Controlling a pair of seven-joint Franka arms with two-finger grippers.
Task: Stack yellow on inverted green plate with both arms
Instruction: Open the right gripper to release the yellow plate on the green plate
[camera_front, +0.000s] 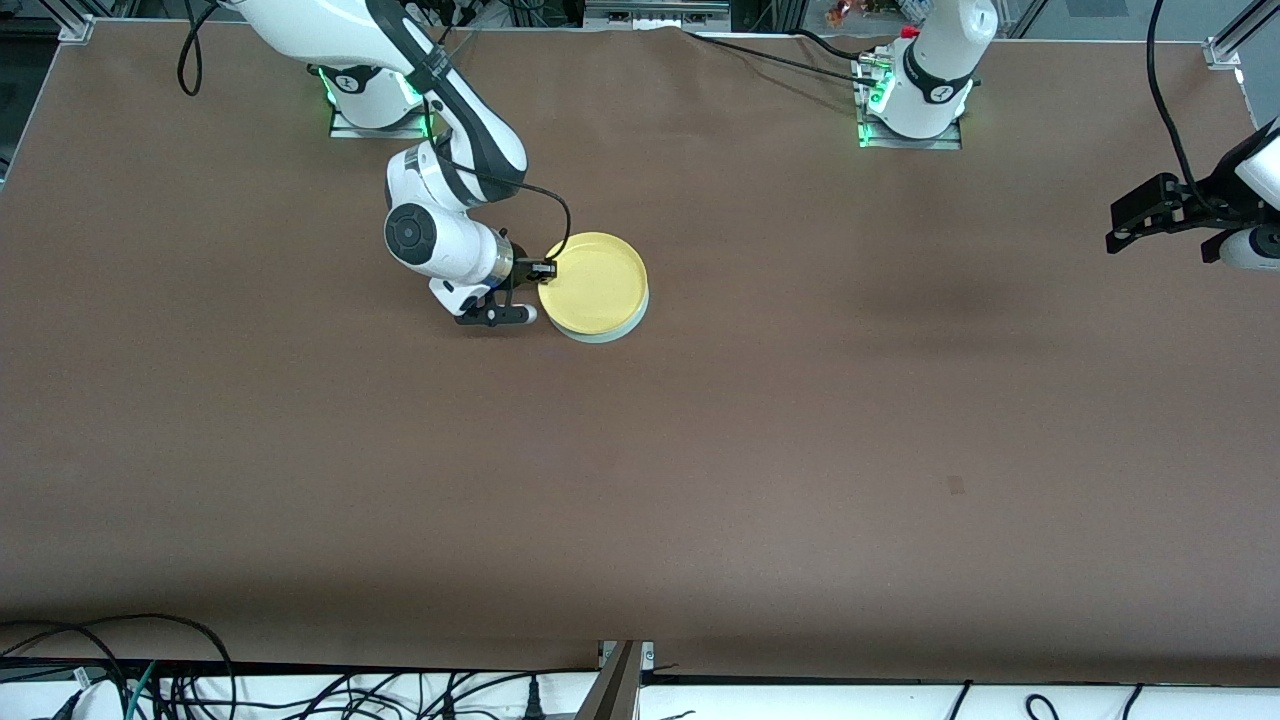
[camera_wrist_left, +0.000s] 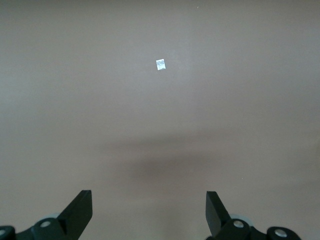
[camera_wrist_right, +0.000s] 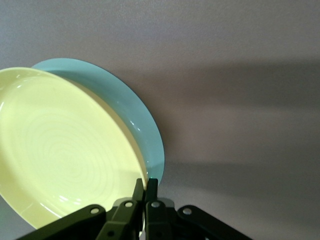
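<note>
The yellow plate (camera_front: 594, 283) sits rim-up on the inverted green plate (camera_front: 612, 331), whose pale edge shows only along the side nearer the front camera. The stack lies toward the right arm's end of the surface (camera_front: 760, 450), with wide bare brown room on the sides away from that arm. The right gripper (camera_front: 545, 270) has its fingers (camera_wrist_right: 139, 192) pressed together on the yellow plate's rim. The left gripper (camera_front: 1150, 215) hangs over the surface at the left arm's end, waiting, fingers (camera_wrist_left: 80, 210) spread. A small pale scrap (camera_wrist_left: 160, 64) lies below it. No readable writing shows.
</note>
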